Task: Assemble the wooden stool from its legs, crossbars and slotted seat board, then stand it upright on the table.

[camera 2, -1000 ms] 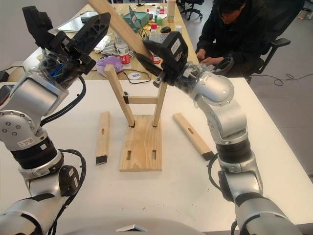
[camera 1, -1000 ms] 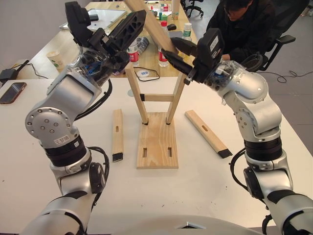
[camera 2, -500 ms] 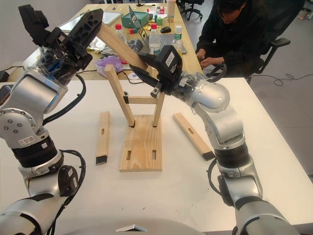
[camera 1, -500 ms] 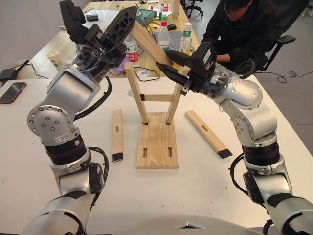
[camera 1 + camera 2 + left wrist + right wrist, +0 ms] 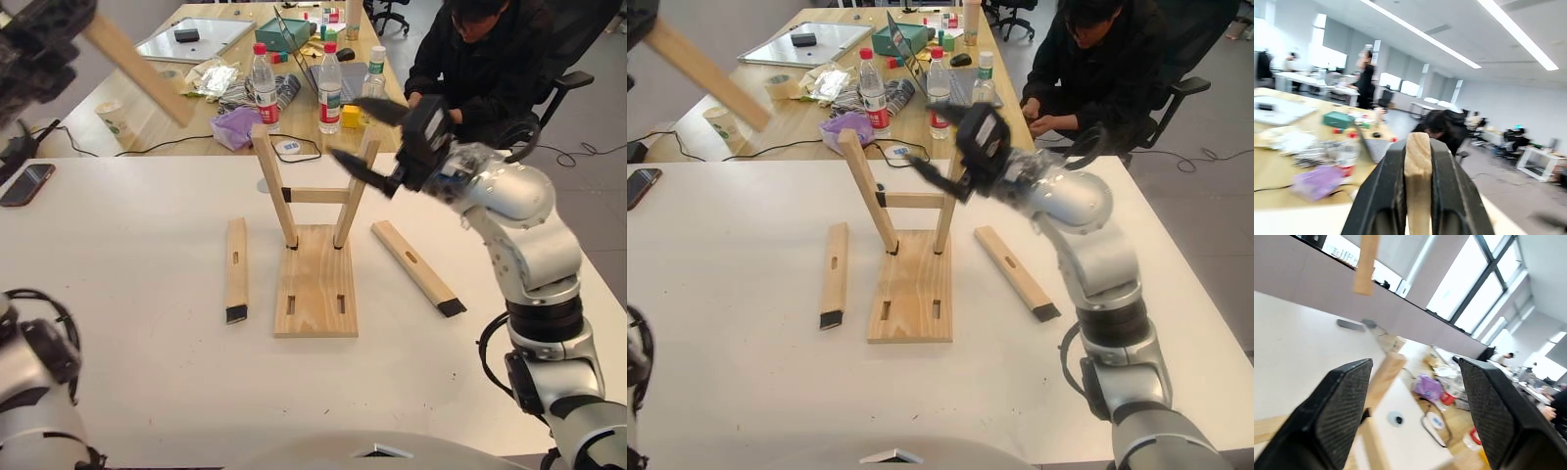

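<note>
The slotted seat board (image 5: 313, 286) lies flat mid-table. Two legs (image 5: 273, 186) (image 5: 351, 201) stand slanted in its far slots, joined by a crossbar (image 5: 317, 196). My right gripper (image 5: 361, 137) is open, its fingers in front of the right leg's top (image 5: 1383, 377) without touching it. My left gripper (image 5: 1418, 147) is shut on another wooden crossbar (image 5: 137, 69), held high at the far left, well away from the frame. A loose leg (image 5: 235, 269) lies left of the board and another (image 5: 416, 266) lies to its right.
A second table (image 5: 147, 117) behind holds bottles (image 5: 263, 86), a paper cup (image 5: 110, 117), a purple bag and a laptop. A person (image 5: 480, 59) sits at its right end. A phone (image 5: 24, 184) lies on the white table's left edge.
My left arm swung far to the left with its crossbar, away from above the frame. My right gripper opened wider and drew back slightly to the right.
</note>
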